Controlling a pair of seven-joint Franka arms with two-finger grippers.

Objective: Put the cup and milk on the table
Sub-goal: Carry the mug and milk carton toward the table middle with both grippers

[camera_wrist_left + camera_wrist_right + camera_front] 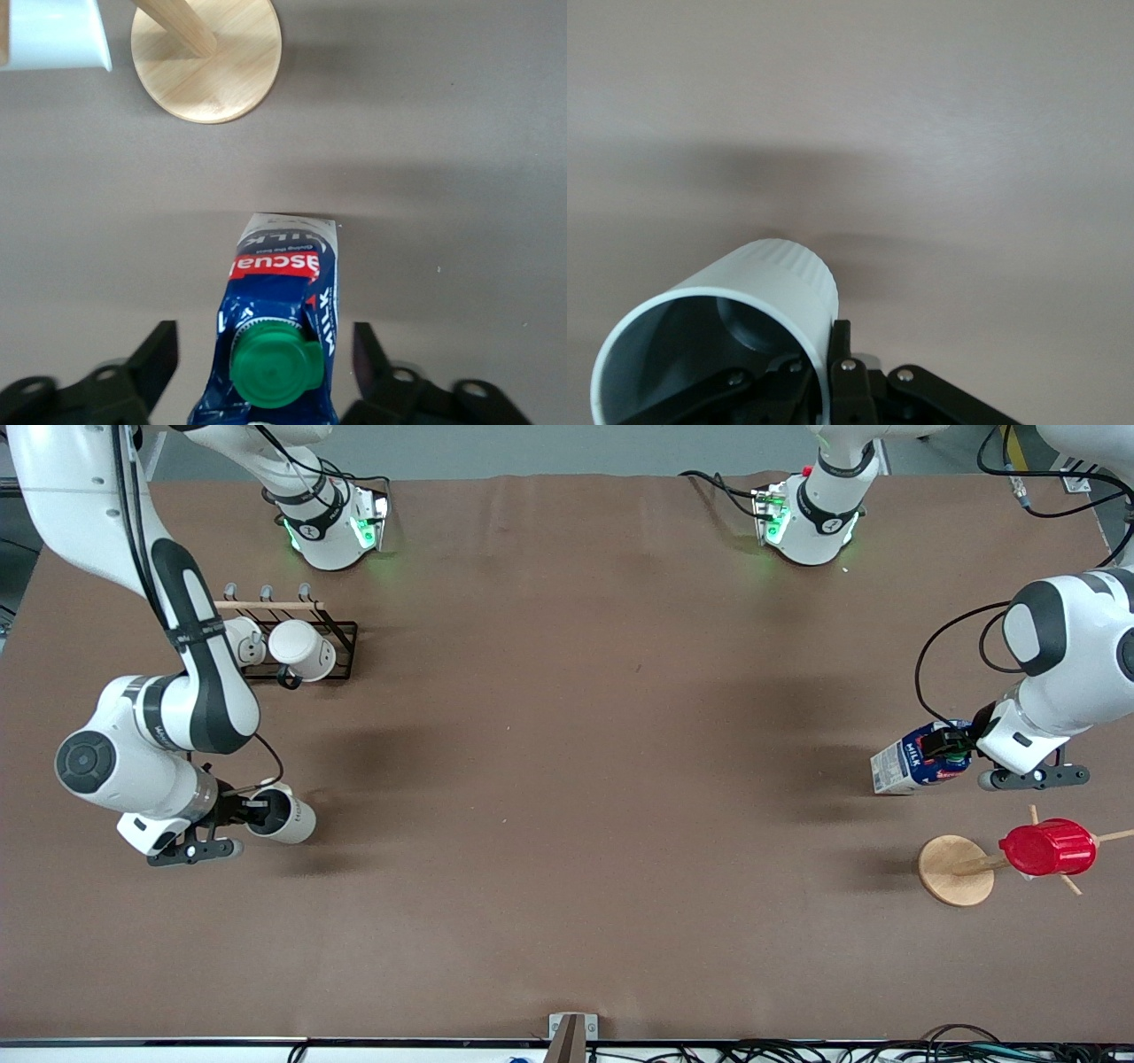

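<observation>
Both arms (177, 717) white w/ glossy rounded shells, dark grey joint bands & caps. Bases (802, 522) at 12 o'clock glow green. Black cables loop along links. Black fingers (155, 359), silver screws (849, 364) on mounts.

left end effector (266, 354): fingers spread apart | right end effector (824, 372): fingers clamped tight

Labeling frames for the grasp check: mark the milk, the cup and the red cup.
milk (282, 292): left wrist view, on the blue front face.
cup (285, 817): front view, on its white side wall.
red cup (1048, 848): front view, on its ribbed side.
</observation>
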